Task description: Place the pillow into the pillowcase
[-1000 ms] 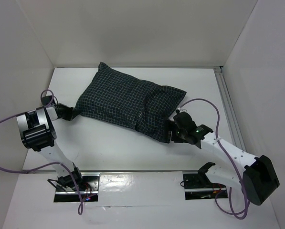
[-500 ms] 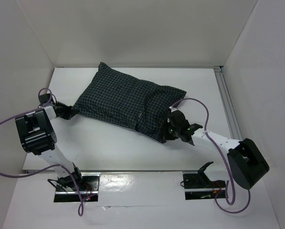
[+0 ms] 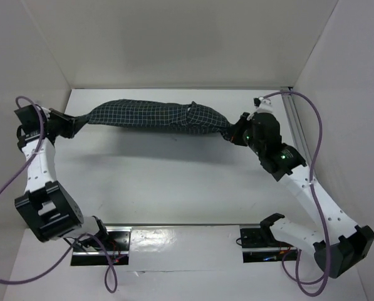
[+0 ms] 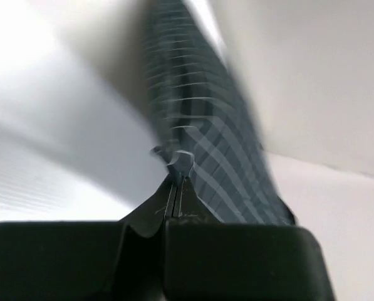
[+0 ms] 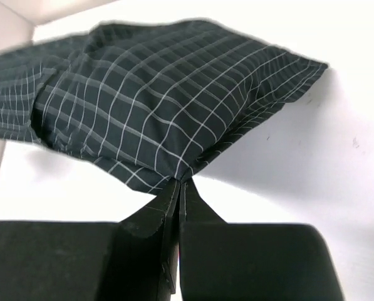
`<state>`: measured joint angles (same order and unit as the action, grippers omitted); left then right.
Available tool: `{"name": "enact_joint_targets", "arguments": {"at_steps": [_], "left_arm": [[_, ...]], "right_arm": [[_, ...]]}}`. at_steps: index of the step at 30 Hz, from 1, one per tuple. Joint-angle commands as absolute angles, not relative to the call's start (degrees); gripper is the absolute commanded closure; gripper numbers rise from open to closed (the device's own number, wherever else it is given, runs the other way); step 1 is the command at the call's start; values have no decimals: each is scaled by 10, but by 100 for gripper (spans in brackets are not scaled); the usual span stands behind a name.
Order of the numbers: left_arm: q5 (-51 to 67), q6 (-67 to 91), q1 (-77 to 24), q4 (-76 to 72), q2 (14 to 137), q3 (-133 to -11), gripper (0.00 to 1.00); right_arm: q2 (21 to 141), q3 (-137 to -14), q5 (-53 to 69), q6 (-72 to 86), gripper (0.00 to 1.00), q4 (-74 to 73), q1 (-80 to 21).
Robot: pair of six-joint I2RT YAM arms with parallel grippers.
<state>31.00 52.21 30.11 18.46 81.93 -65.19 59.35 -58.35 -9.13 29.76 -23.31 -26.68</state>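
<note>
dark navy cloth pillowcase with a thin white grid check hangs stretched in a long plump roll above the white table, toward 12 o'clock in our overhead view. we have the left gripper clenched on its 9 o'clock corner and the right gripper clenched on its 3 o'clock corner.

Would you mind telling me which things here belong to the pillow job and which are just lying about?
Job: pillowcase, stretched between left gripper and right gripper, both shut on its ends; pillow not visible.
Lying about: purple cables, base plates.
</note>
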Motion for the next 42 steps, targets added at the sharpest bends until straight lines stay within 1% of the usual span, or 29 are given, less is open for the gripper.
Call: {"name": "enact_joint_targets", "arguments": {"at_steps": [1,4,6,8,12,13,16,19,21,22,24,26,27,28,29,30,31,32,33,34,35,36,37,38,39,42], "left_arm": [[323,514,361,200,774,-683,100],[355,514,388,212,743,-689,100],[380,514,406,235,719,-704,100],[397,514,436,249,702,-728,100],[387,514,454,322,659,-801,100],[375,514,454,330,631,-821,100],[348,514,454,358,609,-868,100],[357,509,454,358,604,-879,100],[357,504,433,337,623,-867,100],[330,504,418,325,631,-857,100],[295,498,360,307,654,-831,100],[256,489,304,276,705,-809,100],[240,483,288,267,726,-809,100],[219,483,270,267,748,-809,100],[186,476,239,243,794,-809,100],[172,470,224,243,822,-820,98],[163,455,213,254,855,-840,72],[146,433,191,308,920,-900,61],[137,422,179,343,945,-931,56],[123,412,169,366,960,-953,55],[99,407,157,375,960,-954,51],[98,396,142,368,946,-944,49],[91,396,135,368,932,-932,49],[84,396,128,363,917,-904,44],[84,382,112,363,902,-891,42],[84,367,66,363,839,-830,42]], "right_arm": [[546,-608,-177,254,100,-331,-220],[514,-641,-152,234,100,-365,-125],[498,-669,-152,220,100,-389,-92],[478,-719,-177,202,100,-411,-72],[455,-788,-236,196,100,-465,-72],[450,-805,-255,191,100,-470,-72],[437,-816,-286,191,100,-476,-85],[445,-809,-287,191,100,-464,-91],[466,-777,-260,185,100,-421,-91],[480,-769,-253,185,100,-411,-91],[533,-736,-232,185,100,-376,-91],[567,-705,-226,192,100,-303,-91],[604,-673,-226,192,100,-274,-91],[626,-658,-226,192,100,-210,-91],[653,-658,-226,199,100,-188,-91],[720,-674,-203,199,100,-173,-85],[759,-696,-194,199,87,-183,-85],[833,-765,-174,220,39,-216,-77],[858,-791,-168,229,25,-246,-77],[867,-799,-168,235,19,-263,-83],[867,-794,-162,236,15,-254,-90],[842,-760,-162,243,9,-239,-105],[827,-738,-156,243,6,-208,-105],[814,-720,-156,243,3,-198,-112],[795,-694,-149,250,0,-198,-112],[777,-682,-166,256,0,-224,-112]]}}
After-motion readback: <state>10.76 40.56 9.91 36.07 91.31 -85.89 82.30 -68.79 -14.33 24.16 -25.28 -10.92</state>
